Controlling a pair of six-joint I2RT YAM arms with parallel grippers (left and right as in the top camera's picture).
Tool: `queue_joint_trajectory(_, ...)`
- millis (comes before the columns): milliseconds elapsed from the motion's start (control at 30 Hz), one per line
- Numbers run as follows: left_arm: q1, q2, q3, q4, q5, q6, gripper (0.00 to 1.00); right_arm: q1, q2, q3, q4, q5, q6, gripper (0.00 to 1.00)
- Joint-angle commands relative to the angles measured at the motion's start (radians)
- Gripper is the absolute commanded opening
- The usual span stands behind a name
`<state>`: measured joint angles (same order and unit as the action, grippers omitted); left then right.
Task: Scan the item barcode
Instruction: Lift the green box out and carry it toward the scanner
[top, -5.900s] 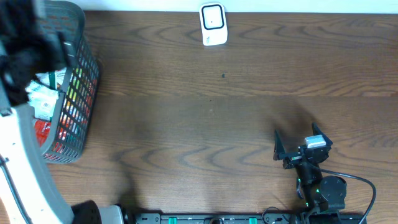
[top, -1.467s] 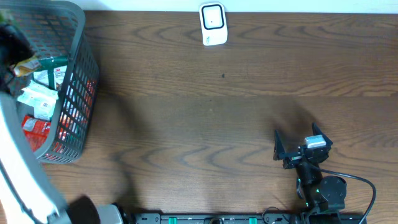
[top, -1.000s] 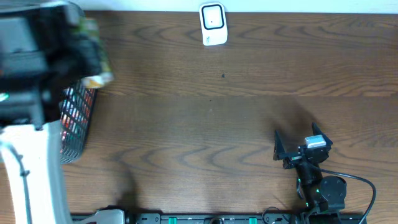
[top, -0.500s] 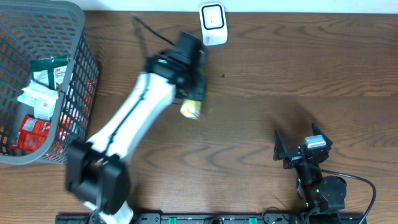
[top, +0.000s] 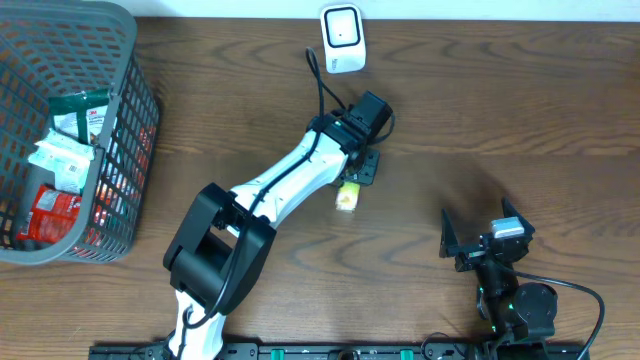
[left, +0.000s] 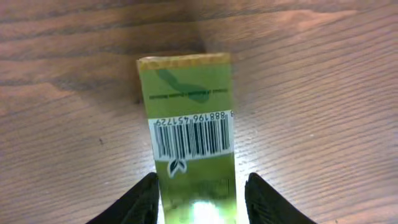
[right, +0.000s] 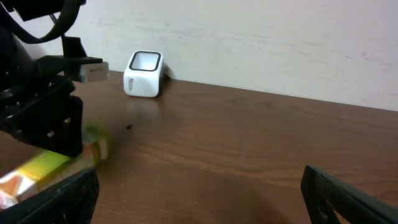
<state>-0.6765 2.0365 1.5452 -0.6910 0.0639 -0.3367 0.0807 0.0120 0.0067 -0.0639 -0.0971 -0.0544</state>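
Nearest the arms' bases, the right gripper (top: 478, 232) sits idle, jaws wide apart over bare table (top: 450, 110). Further in, mid-table, lies the packet (left: 189, 106), yellow-green, flat on the wood with its barcode (left: 193, 135) facing up. Its long axis runs straight out from the left gripper (left: 200, 179), and the far end points away from the fingers (left: 140, 199). Those fingers flank the packet's near end, parted, with a sliver of wood showing on one side, so nothing is clamped. Beyond, at the far edge, stands the white scanner (top: 342, 38). A basket (top: 130, 60) sits off to the left.
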Motion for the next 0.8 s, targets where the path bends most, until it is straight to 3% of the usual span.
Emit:
queue_joint_trajectory(0, -0.004, -0.007, 0.01, 0.003, -0.031, -0.017, 0.62, -0.004, -0.005, -0.001, -0.004, 0.006, 0.013, 0.99)
queue_joint_trajectory(33, -0.004, -0.007, 0.01, 0.003, -0.031, -0.017, 0.7, -0.004, -0.005, -0.001, -0.004, 0.006, 0.013, 0.99)
queue_joint_trajectory(133, -0.003, -0.008, 0.012, 0.006, -0.031, -0.017, 0.73, -0.004, -0.005, -0.001, -0.004, 0.006, 0.013, 0.99)
queue_joint_trajectory(533, 0.016, -0.084, 0.072, 0.003, -0.036, 0.02, 0.75, -0.004, -0.005, -0.001, -0.004, 0.006, 0.013, 0.99)
queue_joint_trajectory(767, 0.153, -0.285, 0.109, -0.06, -0.058, 0.055, 0.75, -0.004, -0.005, -0.001, -0.004, 0.006, 0.013, 0.99)
